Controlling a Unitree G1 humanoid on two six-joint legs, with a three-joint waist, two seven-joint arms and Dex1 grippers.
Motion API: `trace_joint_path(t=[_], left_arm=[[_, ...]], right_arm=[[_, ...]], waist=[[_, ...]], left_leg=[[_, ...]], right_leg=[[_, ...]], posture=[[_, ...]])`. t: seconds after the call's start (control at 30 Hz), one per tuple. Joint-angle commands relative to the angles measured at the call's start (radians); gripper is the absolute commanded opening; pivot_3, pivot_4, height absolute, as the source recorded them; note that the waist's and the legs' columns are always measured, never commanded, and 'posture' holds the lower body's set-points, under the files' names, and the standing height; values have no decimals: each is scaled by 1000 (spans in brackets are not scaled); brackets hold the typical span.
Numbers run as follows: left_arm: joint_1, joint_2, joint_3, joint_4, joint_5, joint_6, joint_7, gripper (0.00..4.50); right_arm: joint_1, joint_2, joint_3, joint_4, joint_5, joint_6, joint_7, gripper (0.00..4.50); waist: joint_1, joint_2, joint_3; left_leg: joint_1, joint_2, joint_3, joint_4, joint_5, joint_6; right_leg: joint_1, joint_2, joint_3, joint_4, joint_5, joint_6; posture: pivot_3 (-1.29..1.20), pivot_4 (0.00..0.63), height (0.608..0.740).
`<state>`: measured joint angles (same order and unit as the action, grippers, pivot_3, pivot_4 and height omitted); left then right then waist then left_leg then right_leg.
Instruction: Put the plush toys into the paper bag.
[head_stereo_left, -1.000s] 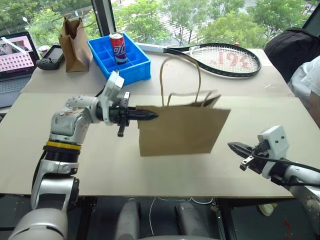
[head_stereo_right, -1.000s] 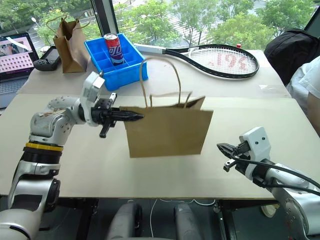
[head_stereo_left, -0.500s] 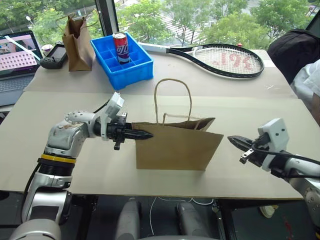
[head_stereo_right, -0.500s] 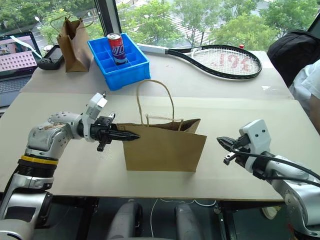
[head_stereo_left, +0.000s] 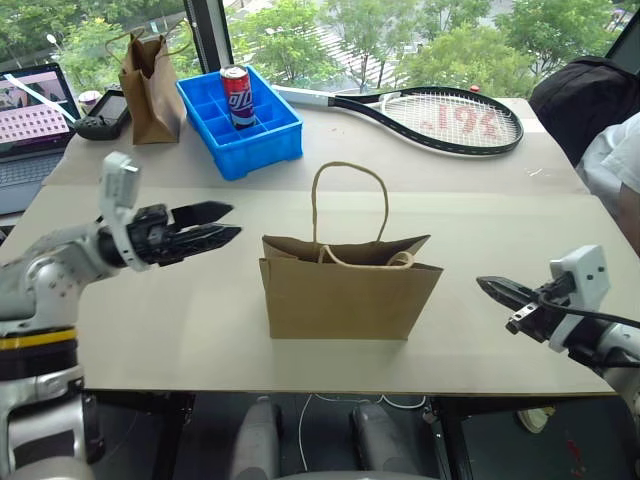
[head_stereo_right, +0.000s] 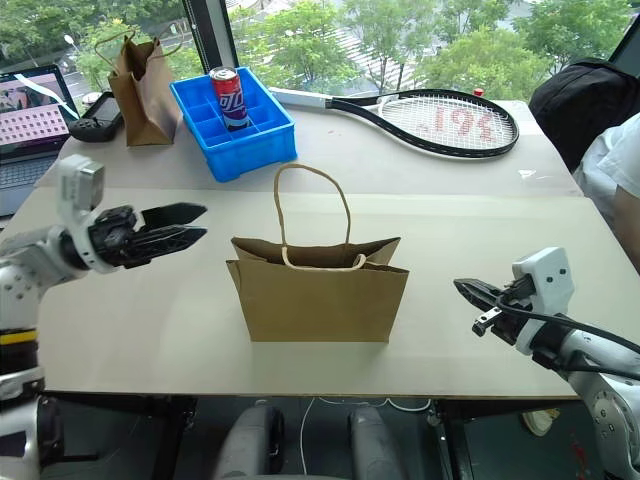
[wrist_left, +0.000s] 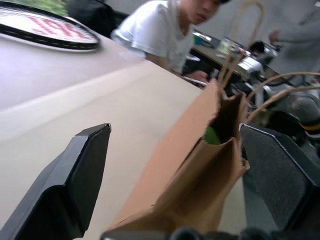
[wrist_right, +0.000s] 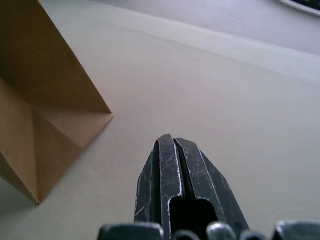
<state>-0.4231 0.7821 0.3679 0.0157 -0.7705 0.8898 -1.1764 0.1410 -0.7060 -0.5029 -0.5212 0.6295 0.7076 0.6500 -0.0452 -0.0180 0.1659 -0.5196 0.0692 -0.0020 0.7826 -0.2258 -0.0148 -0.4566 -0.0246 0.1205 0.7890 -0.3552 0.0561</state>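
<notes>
The wide brown paper bag (head_stereo_left: 340, 295) stands upright on the table's middle, its mouth open and one cord handle (head_stereo_left: 350, 200) up and the other flopped over the mouth. Through the bag's mouth in the left wrist view I see a bit of a green plush toy (wrist_left: 212, 135) inside. My left gripper (head_stereo_left: 236, 220) hovers left of the bag, apart from it, open and empty, pointing at its side. My right gripper (head_stereo_left: 483, 285) hangs right of the bag near the table's front edge, shut on nothing. From the right wrist, the shut gripper (wrist_right: 167, 140) points past the bag's lower corner (wrist_right: 45, 115).
At the back left stand a blue divided bin (head_stereo_left: 275, 135) holding a red can (head_stereo_left: 234, 95), a narrower darker paper bag (head_stereo_left: 150, 75), a laptop (head_stereo_left: 35, 110) and a black controller (head_stereo_left: 100, 125). A tennis racket (head_stereo_left: 440, 118) lies behind. A person (head_stereo_left: 620, 170) sits at the right edge.
My left gripper let go of the bag's left edge, opened wide and drew away to the left. The bag went from lifted and tilted to standing on the table. The right gripper shifted slightly right.
</notes>
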Motion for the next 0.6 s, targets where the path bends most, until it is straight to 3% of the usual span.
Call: trace_joint_path(t=[0.03, 0.27, 0.4, 0.6], left_arm=[[122, -21, 19, -59, 151, -179, 160, 4460], [317, -147, -32, -142, 305, -374, 350, 4460], [364, -192, -68, -152, 343, -442, 384, 4500], [346, -218, -88, -104, 349, -504, 397, 4500]], right_arm=[[19, 49, -63, 22, 6, -82, -5, 0], [21, 85, -71, 159, -104, -258, -23, 0], [40, 80, -60, 173, -96, -276, 4, 1036], [86, 93, -51, 151, -88, -285, 11, 3197]], waist=[[3, 0, 0], [14, 0, 0], [14, 0, 0], [13, 0, 0]], left_leg=[[0, 0, 0, 0, 0, 0], [0, 0, 2, 0, 1, -2], [0, 0, 2, 1, 1, -2], [0, 0, 2, 0, 1, -2]], right_leg=[[0, 0, 0, 0, 0, 0], [0, -1, 1, -1, 0, 0], [-1, -1, 1, 1, 0, 0], [-1, -1, 1, 1, 0, 0]], posture=[[0, 150, 663], [0, 150, 663], [0, 150, 663], [0, 150, 663]])
